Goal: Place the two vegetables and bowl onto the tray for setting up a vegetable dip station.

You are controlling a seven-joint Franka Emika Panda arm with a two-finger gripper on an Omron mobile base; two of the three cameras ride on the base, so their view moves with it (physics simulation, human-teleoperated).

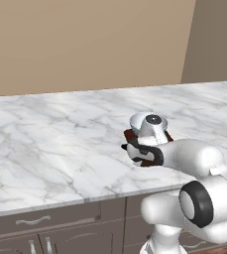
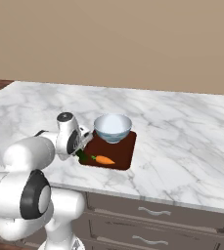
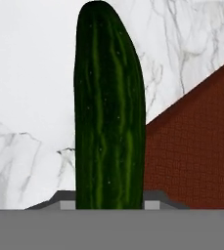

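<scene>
**Two items on the tray, cucumber in the pincer**

Left base view: the arm reached forward from the lower right, its wrist bent down over the marble counter (image 1: 60,144) near the front edge. The pincer (image 1: 135,149) sat low over a dark reddish-brown tray (image 1: 130,134), most of which was hidden behind the hand. Wide bare marble lay to the left and behind.

Right base view: the arm rose from the lower left, and the pincer (image 2: 82,146) hung at the tray's (image 2: 125,151) left edge. A dark green cucumber (image 2: 82,156) showed just below the hand, at the tray's near left corner. The pale bowl (image 2: 113,128) stood on the tray's far part, and the small orange carrot (image 2: 104,159) lay on the near part, apart from the bowl. Open counter spread to the right.

Hand view: the cucumber (image 3: 108,112) ran straight up from between the partly closed fingers, gripped at its lower end. Its length lay over the white counter (image 3: 30,88), with the tray's corner (image 3: 196,151) just beside it on the right.
</scene>
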